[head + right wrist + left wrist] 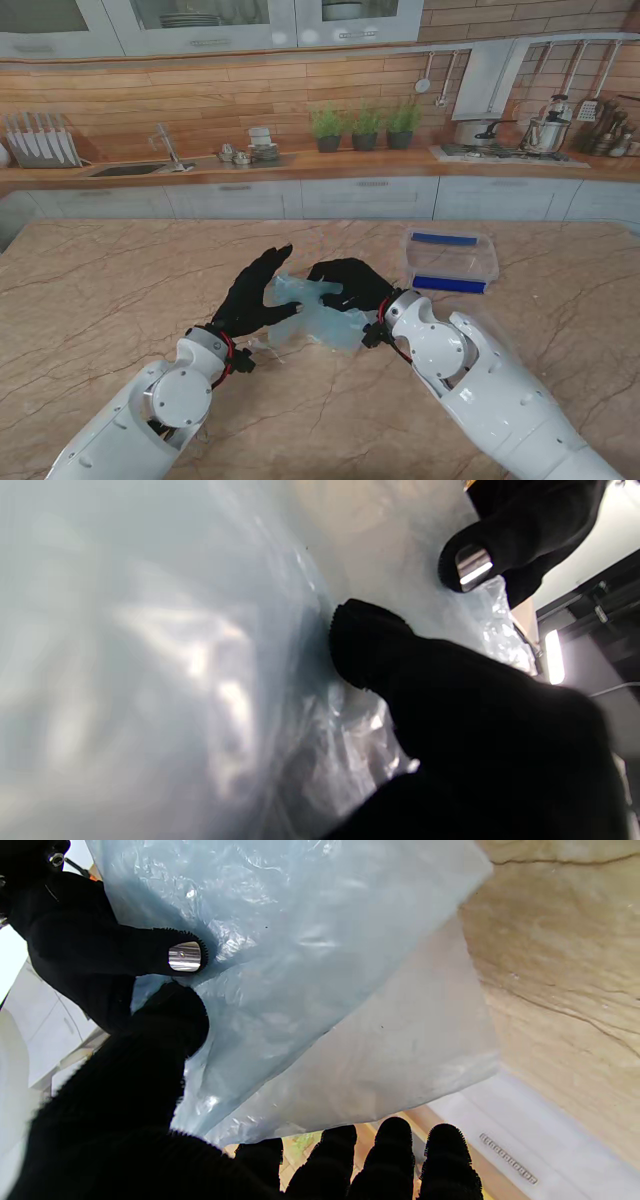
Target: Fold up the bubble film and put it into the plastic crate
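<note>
the marble table (pixel 90 300) fills the lower two thirds of the stand's frame, with wide bare room to the left of the arms, across the near edge between them, and in the far left corner. the bubble film (pixel 315 318) sits at the centre of that frame, a pale blue crumpled sheet bunched between the two black-gloved hands and partly lifted off the table. the plastic crate (pixel 450 262), clear with blue strips at its far and near sides, stands right of centre, close beside the right hand but apart from the film.

the left hand (pixel 255 293) lies along the film's left edge, fingers stretched away from me and spread, thumb pressed into the sheet. the right hand (pixel 352 283) curls over the film's far right part, fingers bent down onto it.

the left wrist view adds what the stand's view hides: the film (pixel 310 990) hangs in two layers over the fingertips (pixel 390 1150) at the bottom edge, and at left the thumb meets a metal-tipped finger of the other hand, pinching the sheet. the right wrist view shows the film (pixel 150 670) blurred and very close, a thumb (pixel 370 645) pushed into it; whether the other fingers close fully i cannot tell.
</note>
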`<state>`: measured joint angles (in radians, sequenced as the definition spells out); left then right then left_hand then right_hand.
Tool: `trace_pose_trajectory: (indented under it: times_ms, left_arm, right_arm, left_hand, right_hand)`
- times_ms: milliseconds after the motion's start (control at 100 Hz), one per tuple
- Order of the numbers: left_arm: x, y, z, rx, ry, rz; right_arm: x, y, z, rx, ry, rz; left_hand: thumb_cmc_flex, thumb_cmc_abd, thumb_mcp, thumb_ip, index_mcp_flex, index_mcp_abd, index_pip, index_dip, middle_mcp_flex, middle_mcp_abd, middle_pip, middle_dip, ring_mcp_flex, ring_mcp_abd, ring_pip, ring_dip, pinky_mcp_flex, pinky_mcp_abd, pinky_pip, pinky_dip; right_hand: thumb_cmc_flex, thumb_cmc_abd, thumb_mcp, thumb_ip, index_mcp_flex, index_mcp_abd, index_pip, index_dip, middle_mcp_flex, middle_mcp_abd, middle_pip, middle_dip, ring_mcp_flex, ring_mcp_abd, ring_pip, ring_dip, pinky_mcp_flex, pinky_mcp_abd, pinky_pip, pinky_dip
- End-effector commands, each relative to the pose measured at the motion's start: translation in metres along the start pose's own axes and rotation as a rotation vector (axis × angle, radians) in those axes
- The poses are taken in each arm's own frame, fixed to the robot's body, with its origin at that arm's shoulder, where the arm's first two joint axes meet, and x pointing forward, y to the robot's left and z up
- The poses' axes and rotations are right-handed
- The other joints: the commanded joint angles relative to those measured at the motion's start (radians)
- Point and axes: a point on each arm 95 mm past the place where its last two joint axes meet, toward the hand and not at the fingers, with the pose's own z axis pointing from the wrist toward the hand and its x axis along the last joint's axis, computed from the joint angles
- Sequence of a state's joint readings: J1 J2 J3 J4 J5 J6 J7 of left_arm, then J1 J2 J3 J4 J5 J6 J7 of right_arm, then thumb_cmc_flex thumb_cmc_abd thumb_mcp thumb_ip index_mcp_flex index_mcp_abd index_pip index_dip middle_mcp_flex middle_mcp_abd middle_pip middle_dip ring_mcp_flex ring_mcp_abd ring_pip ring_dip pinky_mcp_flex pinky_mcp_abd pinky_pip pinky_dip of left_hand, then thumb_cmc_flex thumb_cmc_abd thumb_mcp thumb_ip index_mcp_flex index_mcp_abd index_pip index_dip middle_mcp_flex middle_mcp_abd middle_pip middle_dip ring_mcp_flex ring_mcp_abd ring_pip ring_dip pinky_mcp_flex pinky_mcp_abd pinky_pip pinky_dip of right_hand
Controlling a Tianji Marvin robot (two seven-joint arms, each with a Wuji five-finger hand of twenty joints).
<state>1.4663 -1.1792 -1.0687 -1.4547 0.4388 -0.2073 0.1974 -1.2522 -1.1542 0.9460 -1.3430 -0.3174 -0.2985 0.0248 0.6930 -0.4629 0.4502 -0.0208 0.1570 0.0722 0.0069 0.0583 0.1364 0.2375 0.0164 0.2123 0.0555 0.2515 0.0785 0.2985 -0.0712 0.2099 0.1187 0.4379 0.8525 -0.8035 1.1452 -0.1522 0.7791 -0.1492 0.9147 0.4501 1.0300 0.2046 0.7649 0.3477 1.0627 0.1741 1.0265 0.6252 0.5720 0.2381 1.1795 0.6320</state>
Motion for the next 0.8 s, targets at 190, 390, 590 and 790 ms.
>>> trace_pose_trajectory:
  times_ms: [190,390,590,790]
  left_arm:
    - [0.002,0.006,0.001,-0.005,0.032,-0.185]
    - [0.006,0.011,0.005,0.035,0.059,-0.17]
    - [0.008,0.014,0.006,0.017,0.056,-0.203]
    - [0.011,0.015,0.005,-0.004,0.054,-0.338]
  right_arm:
    - [0.005,0.008,0.002,0.009,0.034,-0.024]
    - [0.005,0.011,0.004,-0.002,0.017,0.015]
    - [0.006,0.014,0.003,-0.014,0.006,0.035]
    - [0.005,0.018,0.003,-0.013,-0.02,0.042]
  left_hand:
    - [0.022,-0.09,0.16,-0.028,0.009,0.032,0.188,0.203,0.305,-0.095,0.252,0.083,0.158,-0.061,0.092,0.013,0.046,-0.008,-0.039,-0.047]
    - [0.097,-0.077,0.263,-0.032,0.253,-0.032,0.64,0.398,0.561,-0.111,0.372,0.165,0.345,-0.06,0.219,0.074,0.16,0.041,0.0,-0.053]
    - [0.251,-0.119,0.172,-0.092,0.313,-0.092,1.114,0.847,0.666,-0.092,0.401,0.179,0.424,-0.062,0.28,0.07,0.253,0.051,0.056,-0.029]
    - [0.278,-0.065,0.169,-0.078,0.3,-0.063,1.227,0.989,0.8,-0.072,0.399,0.286,0.572,-0.004,0.472,0.116,0.261,0.054,0.744,0.055]
  right_hand:
    - [0.033,-0.009,0.016,-0.015,0.023,-0.051,0.031,0.025,0.007,-0.022,-0.008,0.023,-0.024,-0.026,0.011,0.028,-0.017,-0.036,-0.031,0.002]
    - [0.03,0.004,0.008,-0.014,0.015,-0.046,0.026,0.025,0.0,-0.015,-0.011,0.032,-0.028,-0.025,0.007,0.033,-0.02,-0.033,-0.038,0.008]
    - [0.03,0.014,0.003,-0.016,0.013,-0.043,0.023,0.024,-0.002,-0.012,-0.014,0.036,-0.03,-0.024,0.006,0.037,-0.022,-0.032,-0.042,0.013]
    - [0.028,0.025,-0.006,-0.013,0.003,-0.03,0.014,0.017,-0.006,-0.003,-0.022,0.034,-0.033,-0.022,0.001,0.037,-0.026,-0.031,-0.047,0.018]
